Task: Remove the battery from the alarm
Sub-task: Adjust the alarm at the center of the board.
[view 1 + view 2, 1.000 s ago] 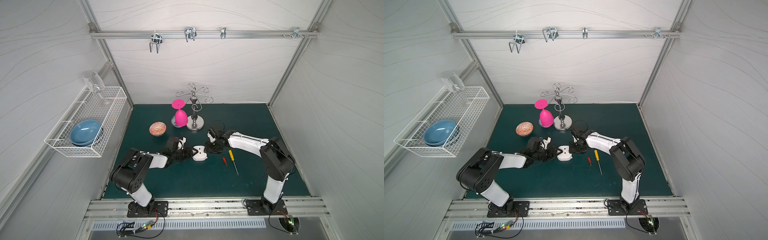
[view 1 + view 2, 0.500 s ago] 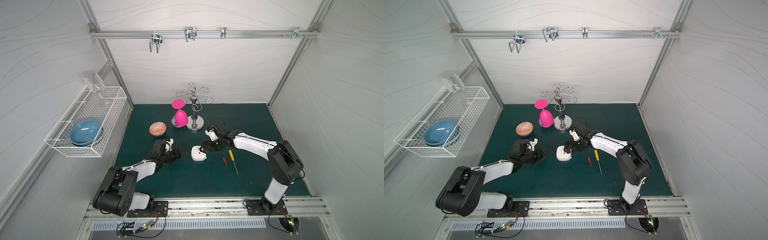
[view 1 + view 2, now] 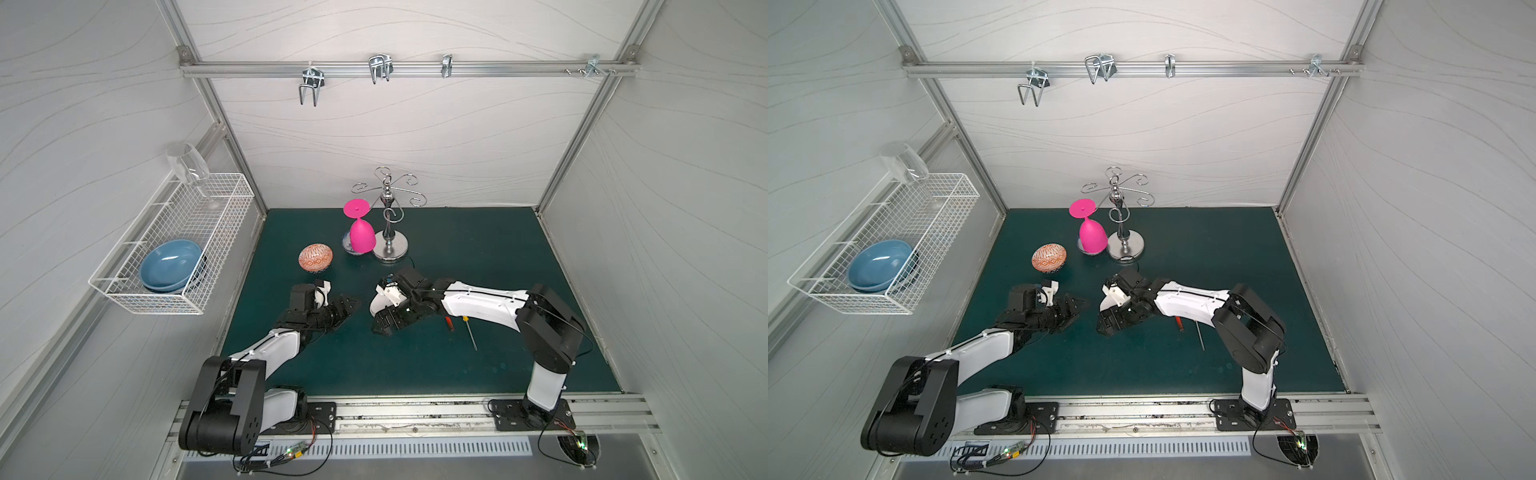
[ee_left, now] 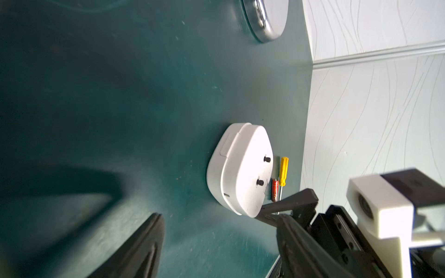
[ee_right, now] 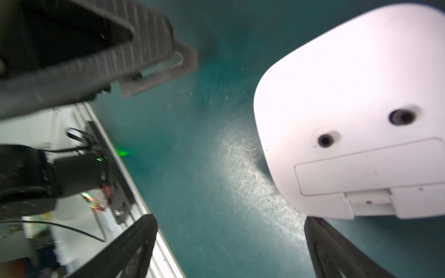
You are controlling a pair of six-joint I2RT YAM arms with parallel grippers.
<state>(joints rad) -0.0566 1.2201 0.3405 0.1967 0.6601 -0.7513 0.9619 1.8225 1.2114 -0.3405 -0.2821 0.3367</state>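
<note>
Evidently battery (image 4: 274,189) already out: lies on mat (image 4: 120,96) just beside screwdriver (image 4: 284,171), near alarm (image 4: 240,168). Alarm rests face down, back up, likely so hatch (image 5: 361,168) is reachable. Left gripper (image 4: 218,216) and right gripper (image 5: 230,217) flank it, fingers (image 5: 134,240) spread, holding nothing. Task looks near done.

My two top views hang side by side high above the front edge of the tabletop (image 3: 415,365), looking steeply down toward its back edge; both take in the whole surface. My left wrist camera skims low across it toward the alarm (image 4: 240,168); my right wrist camera looks down on that alarm from very close.
</note>
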